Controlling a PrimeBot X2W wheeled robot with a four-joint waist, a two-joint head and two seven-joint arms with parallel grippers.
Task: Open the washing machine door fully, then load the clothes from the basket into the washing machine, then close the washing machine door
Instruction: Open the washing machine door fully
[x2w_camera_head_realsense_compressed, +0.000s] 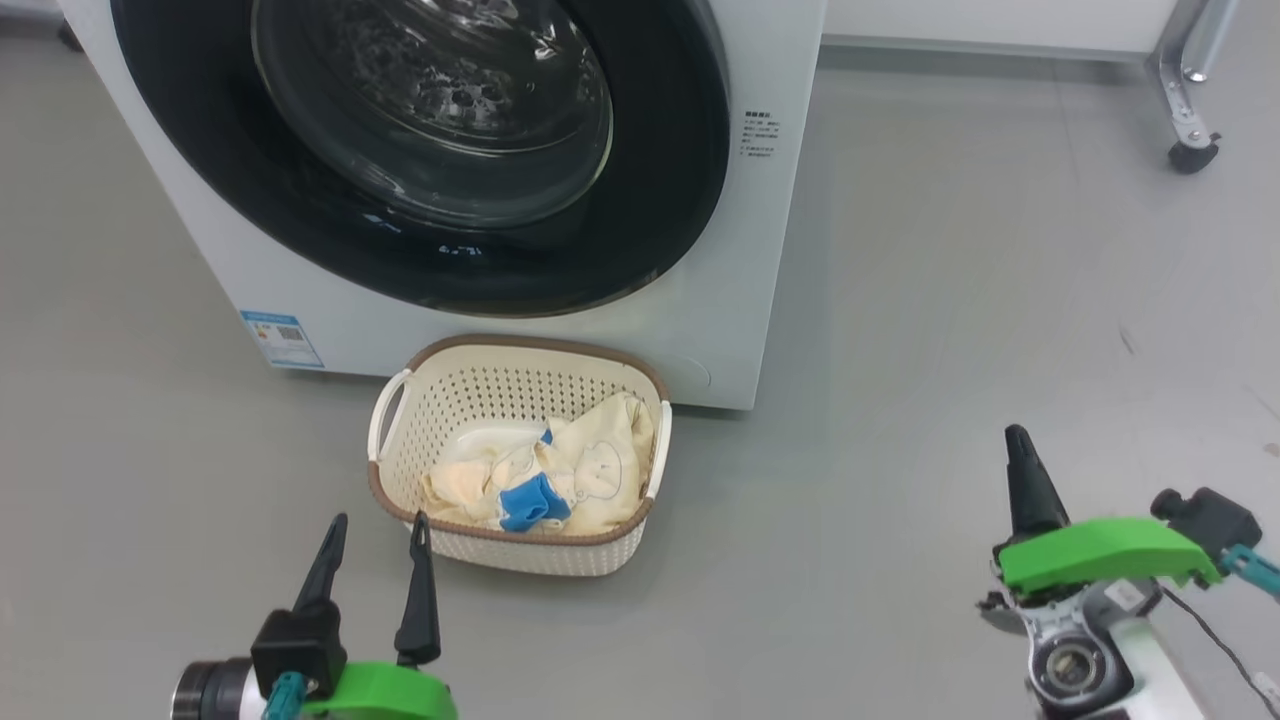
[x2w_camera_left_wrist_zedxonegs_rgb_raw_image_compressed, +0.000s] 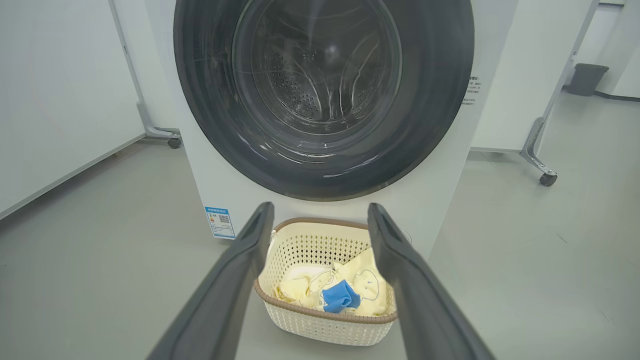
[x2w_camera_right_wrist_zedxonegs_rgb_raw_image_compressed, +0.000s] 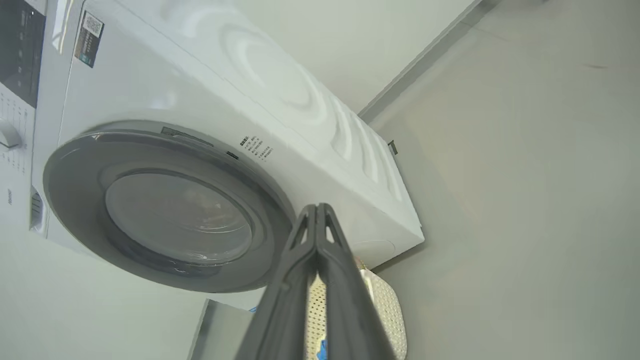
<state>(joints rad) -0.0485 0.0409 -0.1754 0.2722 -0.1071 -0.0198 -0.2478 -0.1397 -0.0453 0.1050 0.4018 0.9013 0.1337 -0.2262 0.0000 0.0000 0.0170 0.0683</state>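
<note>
blue label (x2w_camera_head_realsense_compressed: 283, 340): sticker at the lower left corner of the washing machine (x2w_camera_head_realsense_compressed: 720, 300) front. It carries a square code, and its print is too fine to read.
left end effector (x2w_camera_head_realsense_compressed: 379, 520): low over the floor (x2w_camera_head_realsense_compressed: 950, 350), fingers spread wide with nothing between them. In the left wrist view the basket (x2w_camera_head_realsense_compressed: 540, 555) lies further on, framed by the two fingers.
basket: stands on the floor close against the machine's front, below the door. Bare floor lies to its left, right and near side.
clothes (x2w_camera_head_realsense_compressed: 590, 470): crumpled in the basket, mostly toward its right side. A blue patch and a bear outline lie on top. The number of pieces cannot be told.
washing machine door (x2w_camera_head_realsense_compressed: 650, 200): flush against the machine front. Its top is cut off in the head view. Drum holes show dimly through the glass.
small dark print (x2w_camera_head_realsense_compressed: 760, 135): on the white front just right of the door, unreadable.
floor: wide and grey, open to the right of the machine.
right end effector (x2w_camera_head_realsense_compressed: 1018, 440): well apart from the basket, fingers pressed together on nothing, pointing up the head view.
caster (x2w_camera_head_realsense_compressed: 1193, 155): black wheel on a metal leg at far right, with the frame above it cut off.
</note>
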